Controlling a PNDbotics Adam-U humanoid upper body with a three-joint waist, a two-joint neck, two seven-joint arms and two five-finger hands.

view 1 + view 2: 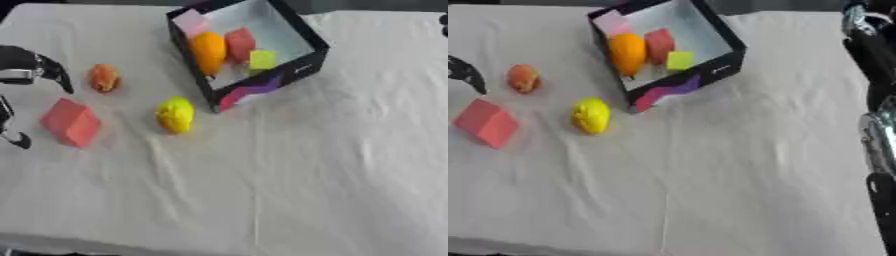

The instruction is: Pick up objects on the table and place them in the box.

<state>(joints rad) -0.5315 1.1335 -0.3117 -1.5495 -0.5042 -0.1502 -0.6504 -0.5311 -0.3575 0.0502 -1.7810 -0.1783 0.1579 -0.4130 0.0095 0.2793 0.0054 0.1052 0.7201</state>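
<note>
A black box with a white inside stands at the back centre. It holds an orange, a red block, a yellow-green cube and a pink block. On the white cloth to its left lie a yellow fruit, a small orange-red fruit and a red block. My left hand hovers at the left edge, just left of the red block and the small fruit, fingers spread and holding nothing. My right arm runs along the right edge; how its hand stands is unclear.
A white cloth covers the table, wrinkled in front of the box. The table's front edge shows at the bottom left.
</note>
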